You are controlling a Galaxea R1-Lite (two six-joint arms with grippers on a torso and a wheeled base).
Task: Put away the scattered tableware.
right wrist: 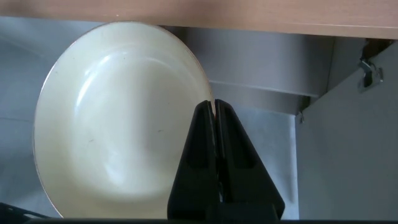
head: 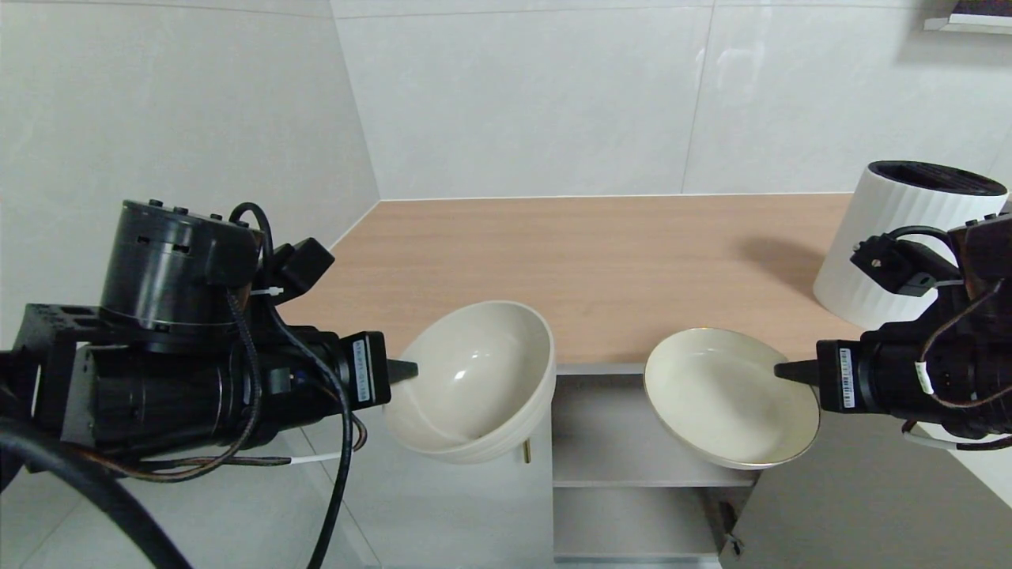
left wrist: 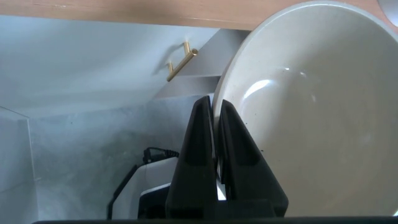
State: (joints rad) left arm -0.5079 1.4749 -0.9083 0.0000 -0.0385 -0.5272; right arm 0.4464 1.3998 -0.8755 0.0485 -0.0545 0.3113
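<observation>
Bowl [head: 474,379] pinched at rim by left gripper [head: 407,369], plate [head: 727,395] likewise by right gripper [head: 783,371]; advisable: enter cabinet shelf [head: 624,474] at 6 o'clock singly, grips firm.

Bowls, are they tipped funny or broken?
Both are tipped on edge in mid-air, not resting on the counter. The left gripper pinches the deep bowl at its rim, and the right gripper pinches the shallow gold-rimmed bowl. Neither looks cracked, and nothing has spilled.
</observation>
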